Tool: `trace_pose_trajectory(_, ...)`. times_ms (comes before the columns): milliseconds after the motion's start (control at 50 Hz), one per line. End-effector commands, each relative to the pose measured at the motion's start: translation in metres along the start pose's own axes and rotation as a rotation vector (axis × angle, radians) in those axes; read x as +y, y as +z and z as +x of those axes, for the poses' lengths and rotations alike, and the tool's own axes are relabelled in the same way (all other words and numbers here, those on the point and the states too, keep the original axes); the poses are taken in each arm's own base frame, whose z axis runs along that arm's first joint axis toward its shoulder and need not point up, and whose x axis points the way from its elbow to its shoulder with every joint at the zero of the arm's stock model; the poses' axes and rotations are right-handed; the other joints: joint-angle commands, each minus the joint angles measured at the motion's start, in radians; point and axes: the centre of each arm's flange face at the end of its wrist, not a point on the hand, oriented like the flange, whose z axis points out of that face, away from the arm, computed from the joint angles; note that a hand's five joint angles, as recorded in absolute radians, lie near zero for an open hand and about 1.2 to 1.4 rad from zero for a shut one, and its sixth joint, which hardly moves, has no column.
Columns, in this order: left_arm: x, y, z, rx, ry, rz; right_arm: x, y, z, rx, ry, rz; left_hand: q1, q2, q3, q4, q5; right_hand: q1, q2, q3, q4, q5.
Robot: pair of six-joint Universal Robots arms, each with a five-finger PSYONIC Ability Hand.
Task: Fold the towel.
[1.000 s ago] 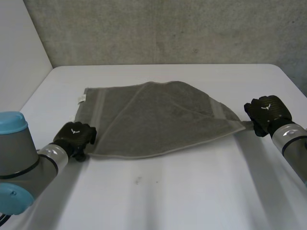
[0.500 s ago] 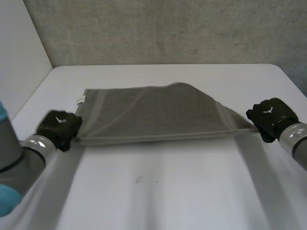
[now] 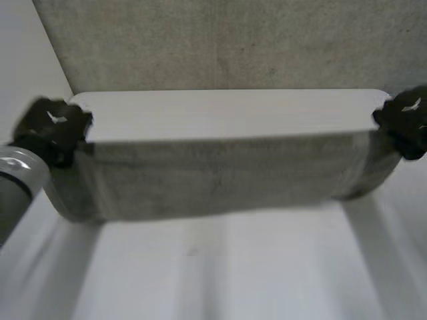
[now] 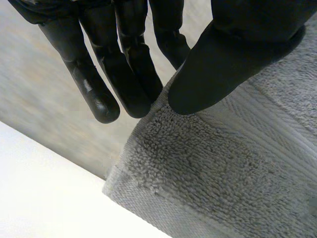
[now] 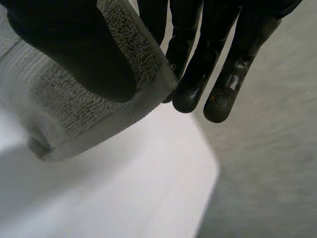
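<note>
White table (image 3: pixel 220 267) below; towel (image 3: pixel 213 180) now raised, stretched.

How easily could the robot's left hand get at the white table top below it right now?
Probably not easily: the left hand pinches a corner of the grey terry towel, held stretched with the right hand above the white table top, so it is occupied.

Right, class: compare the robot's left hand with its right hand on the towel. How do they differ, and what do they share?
The left hand pinches the towel's upper left corner; the right hand, its upper right. In the head view the left hand's grey forearm shows, while the right hand sits at the edge. Both clamp cloth between thumb and fingers, stretching the towel between them.
</note>
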Motion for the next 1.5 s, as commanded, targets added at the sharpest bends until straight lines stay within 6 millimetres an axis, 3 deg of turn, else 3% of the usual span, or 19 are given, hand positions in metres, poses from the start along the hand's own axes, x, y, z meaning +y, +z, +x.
trace_pose_trajectory(20,0.044,0.042,0.030,0.111,0.000,-0.151,0.033,0.040,-0.033,-0.166,-0.042,-0.164,0.206,0.179,0.181,0.180,0.185,0.428,0.222,0.210,0.203,0.242)
trace_pose_trajectory(140,0.046,0.078,0.030,0.115,0.087,-0.142,0.036,0.068,-0.045,-0.141,-0.140,-0.232,0.206,0.179,0.181,0.180,0.185,0.428,0.222,0.210,0.203,0.242)
trace_pose_trajectory(240,0.007,0.100,0.013,0.040,0.198,0.004,-0.002,0.086,-0.018,0.026,-0.164,-0.089,0.206,0.179,0.181,0.180,0.185,0.428,0.222,0.210,0.203,0.242)
trace_pose_trajectory(280,-0.045,0.113,-0.012,-0.092,0.260,0.174,-0.043,0.091,0.015,0.213,-0.177,0.081,0.206,0.179,0.181,0.180,0.185,0.428,0.222,0.210,0.203,0.242)
trace_pose_trajectory(300,-0.045,0.113,-0.012,-0.092,0.260,0.175,-0.043,0.091,0.016,0.214,-0.177,0.081,0.206,0.179,0.181,0.180,0.185,0.428,0.222,0.210,0.203,0.242)
trace_pose_trajectory(340,-0.104,0.112,-0.037,-0.242,0.254,0.378,-0.086,0.081,0.056,0.444,-0.165,0.283,0.206,0.179,0.181,0.180,0.185,0.428,0.222,0.210,0.203,0.242)
trace_pose_trajectory(360,-0.104,0.112,-0.037,-0.243,0.254,0.379,-0.087,0.081,0.056,0.445,-0.165,0.284,0.206,0.179,0.181,0.180,0.185,0.428,0.222,0.210,0.203,0.242)
trace_pose_trajectory(440,-0.162,0.095,-0.074,-0.413,0.164,0.621,-0.126,0.054,0.094,0.704,-0.133,0.518,0.206,0.179,0.181,0.180,0.185,0.428,0.222,0.210,0.203,0.242)
trace_pose_trajectory(500,-0.173,0.086,-0.084,-0.436,0.084,0.689,-0.123,0.047,0.090,0.708,-0.131,0.534,0.206,0.179,0.181,0.180,0.185,0.428,0.222,0.210,0.203,0.242)
trace_pose_trajectory(560,-0.167,0.086,-0.083,-0.421,0.048,0.674,-0.118,0.047,0.083,0.680,-0.128,0.517,0.206,0.179,0.181,0.180,0.185,0.428,0.222,0.210,0.203,0.242)
trace_pose_trajectory(720,-0.095,0.098,-0.049,-0.283,-0.037,0.465,-0.064,0.066,0.028,0.468,-0.129,0.385,0.206,0.179,0.181,0.180,0.185,0.428,0.222,0.210,0.203,0.242)
trace_pose_trajectory(820,-0.022,0.097,0.005,-0.142,-0.053,0.275,-0.024,0.069,-0.025,0.252,-0.140,0.329,0.206,0.179,0.181,0.180,0.185,0.428,0.222,0.210,0.203,0.242)
trace_pose_trajectory(880,0.000,0.096,0.021,-0.109,-0.054,0.228,0.003,0.073,-0.055,0.126,-0.132,0.262,0.206,0.179,0.181,0.180,0.185,0.428,0.222,0.210,0.203,0.242)
trace_pose_trajectory(920,0.040,0.092,0.051,-0.049,-0.047,0.147,0.017,0.075,-0.069,0.073,-0.128,0.216,0.206,0.179,0.181,0.180,0.185,0.428,0.222,0.210,0.203,0.242)
trace_pose_trajectory(1040,0.078,0.071,0.076,0.022,-0.044,0.031,0.040,0.058,-0.096,-0.070,-0.147,0.098,0.206,0.179,0.181,0.180,0.185,0.428,0.222,0.210,0.203,0.242)
trace_pose_trajectory(1160,0.078,0.038,0.072,0.071,-0.024,-0.058,0.041,0.032,-0.096,-0.159,-0.167,0.005,0.206,0.179,0.181,0.180,0.185,0.428,0.222,0.210,0.203,0.242)
trace_pose_trajectory(1300,0.061,-0.043,0.057,0.271,0.108,-0.326,0.056,-0.037,-0.066,-0.399,-0.162,-0.318,0.206,0.179,0.181,0.180,0.185,0.428,0.222,0.210,0.203,0.242)
trace_pose_trajectory(1380,0.050,-0.053,0.048,0.279,0.106,-0.332,0.054,-0.047,-0.060,-0.441,-0.184,-0.342,0.206,0.179,0.181,0.180,0.185,0.428,0.222,0.210,0.203,0.242)
trace_pose_trajectory(1500,0.037,-0.030,0.037,0.176,0.108,-0.212,0.053,-0.024,-0.050,-0.289,-0.211,-0.256,0.206,0.179,0.181,0.180,0.185,0.428,0.222,0.210,0.203,0.242)
